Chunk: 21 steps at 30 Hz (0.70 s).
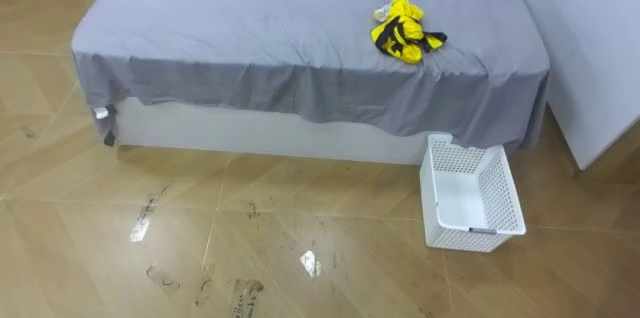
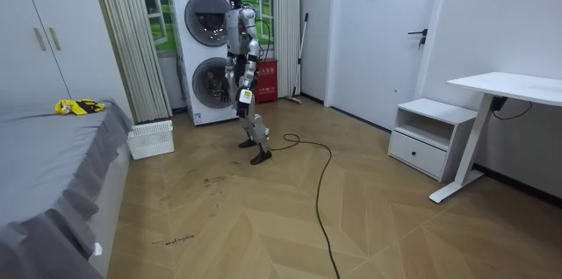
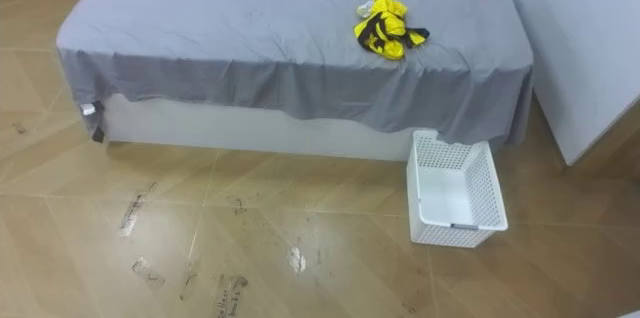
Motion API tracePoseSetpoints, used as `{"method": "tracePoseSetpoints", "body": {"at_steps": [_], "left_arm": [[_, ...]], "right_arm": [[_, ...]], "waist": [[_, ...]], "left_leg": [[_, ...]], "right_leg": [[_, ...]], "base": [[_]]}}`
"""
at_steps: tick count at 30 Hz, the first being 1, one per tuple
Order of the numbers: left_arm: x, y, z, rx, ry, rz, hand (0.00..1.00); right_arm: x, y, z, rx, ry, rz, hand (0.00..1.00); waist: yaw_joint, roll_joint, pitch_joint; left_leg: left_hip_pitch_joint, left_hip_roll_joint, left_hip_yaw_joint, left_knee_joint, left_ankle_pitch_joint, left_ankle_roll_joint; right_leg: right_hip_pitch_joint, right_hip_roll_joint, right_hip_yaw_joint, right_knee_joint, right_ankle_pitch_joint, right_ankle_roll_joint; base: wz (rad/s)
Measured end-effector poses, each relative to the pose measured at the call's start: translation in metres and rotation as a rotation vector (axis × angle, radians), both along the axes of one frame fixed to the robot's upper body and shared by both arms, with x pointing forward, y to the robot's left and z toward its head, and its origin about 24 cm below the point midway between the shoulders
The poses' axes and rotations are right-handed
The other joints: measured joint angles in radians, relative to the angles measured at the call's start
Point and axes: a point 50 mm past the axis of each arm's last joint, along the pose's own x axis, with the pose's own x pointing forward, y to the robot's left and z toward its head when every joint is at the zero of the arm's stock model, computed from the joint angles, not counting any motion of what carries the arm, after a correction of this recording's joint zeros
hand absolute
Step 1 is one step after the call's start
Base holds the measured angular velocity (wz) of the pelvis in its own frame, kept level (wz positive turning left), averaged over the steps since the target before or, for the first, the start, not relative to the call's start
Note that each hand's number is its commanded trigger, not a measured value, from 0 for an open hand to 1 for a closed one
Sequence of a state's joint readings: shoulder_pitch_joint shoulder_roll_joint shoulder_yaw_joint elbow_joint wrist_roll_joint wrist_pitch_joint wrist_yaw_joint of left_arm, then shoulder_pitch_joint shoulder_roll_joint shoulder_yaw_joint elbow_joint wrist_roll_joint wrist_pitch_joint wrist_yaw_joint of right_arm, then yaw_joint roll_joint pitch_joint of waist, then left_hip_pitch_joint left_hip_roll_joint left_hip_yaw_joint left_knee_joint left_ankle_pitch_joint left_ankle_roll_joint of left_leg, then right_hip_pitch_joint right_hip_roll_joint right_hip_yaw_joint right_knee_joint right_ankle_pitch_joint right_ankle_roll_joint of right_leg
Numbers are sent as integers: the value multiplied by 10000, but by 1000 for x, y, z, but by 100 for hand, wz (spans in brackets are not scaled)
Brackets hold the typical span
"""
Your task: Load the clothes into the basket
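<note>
Well back from the bed point(image 1: 250, 28), the robot stands upright on the wooden floor point(image 1: 300, 208) in front of the stacked washing machines point(image 2: 206, 51), facing the bed. Its left hand point(image 2: 246, 97) hangs low beside its thigh in the room view, and at that distance I cannot tell whether the fingers are straight or curled; nothing can be seen in it. The clothes point(image 1: 405, 30), a crumpled yellow and black bundle, lie on the grey sheet near the bed's right front corner as the robot sees it, well apart from that hand with bare floor between. The white perforated basket point(image 1: 466, 200) sits on the floor just beside that same corner, below the clothes and slightly to their right, with nothing inside it
</note>
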<state>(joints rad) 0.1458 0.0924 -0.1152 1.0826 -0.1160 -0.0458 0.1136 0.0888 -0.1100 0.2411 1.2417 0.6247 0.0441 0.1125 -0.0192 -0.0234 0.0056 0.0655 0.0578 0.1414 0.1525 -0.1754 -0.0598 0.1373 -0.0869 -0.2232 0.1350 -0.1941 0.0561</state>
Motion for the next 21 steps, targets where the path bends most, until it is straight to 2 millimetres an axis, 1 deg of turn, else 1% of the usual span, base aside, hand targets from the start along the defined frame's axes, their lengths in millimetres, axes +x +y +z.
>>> {"method": "tracePoseSetpoints", "body": {"at_steps": [9, 13, 14, 15, 16, 17, 18, 19, 20, 21], "left_arm": [[0, 0, 0, -10, 5, 8, 0], [-2, 0, 0, -50, 34, 90, 0], [0, -1, 0, -59, -11, 82, 0], [0, -1, 0, -60, 5, 115, 0], [-2, 0, -1, -132, 28, 426, 0], [-3, 2, 0, -221, -23, 874, 0], [-3, 3, 0, -264, -54, 1113, 0], [-2, 6, 0, -343, -146, 1571, 0], [0, 6, 1, -457, -236, 1908, 0], [1, 6, 1, -514, -325, 2038, 0]], "right_arm": [[0, 0, 0, 14, 5, -33, 0], [0, -2, 0, -3, -19, -228, 0], [0, -3, 0, -2, -28, -280, 0], [0, -3, 0, -11, -31, -286, 0], [0, -4, 0, 0, -44, -301, 0], [0, -3, 0, 20, -61, -295, 0], [1, -3, 1, 30, -83, -288, 0], [1, -2, 0, 61, -133, -299, 0], [2, -1, 1, 64, -229, -322, 0], [2, -1, 1, 46, -260, -341, 0]], "waist": [[-3, 17, 2], [-31, 75, 15], [-25, 89, 15], [3, 121, 11], [35, 161, 14], [73, 188, 34], [109, 183, 35], [182, 102, 41], [241, 71, 24], [236, 93, 20]], "left_leg": [[-3, 0, -8, 24, 0, 1], [-73, 42, -57, 229, -43, 15], [-208, 127, -68, 571, -229, 4], [-295, 195, -67, 792, -336, -16], [-492, 343, -67, 1262, -556, -58], [-746, 543, -83, 1890, -777, -119], [-890, 652, -87, 2234, -902, -163], [-1193, 826, -58, 2965, -997, -206], [-1598, 987, -82, 3855, -993, -202], [-1791, 1094, -121, 4272, -986, -192]], "right_leg": [[23, -2, -16, 4, 0, 0], [50, 11, -73, 35, -1, -1], [-18, 61, -109, 62, -30, -41], [-51, 99, -104, 118, -44, -62], [-158, 195, -27, 335, -159, -124], [-278, 306, 44, 643, -334, -216], [-371, 369, 77, 850, -457, -263], [-577, 413, 138, 1268, -760, -367], [-647, 477, 122, 1512, -995, -493], [-644, 540, 147, 1569, -1057, -517]], "base": [[0], [4], [0], [-4], [-12], [-13], [-16], [-8], [-4], [7]]}}
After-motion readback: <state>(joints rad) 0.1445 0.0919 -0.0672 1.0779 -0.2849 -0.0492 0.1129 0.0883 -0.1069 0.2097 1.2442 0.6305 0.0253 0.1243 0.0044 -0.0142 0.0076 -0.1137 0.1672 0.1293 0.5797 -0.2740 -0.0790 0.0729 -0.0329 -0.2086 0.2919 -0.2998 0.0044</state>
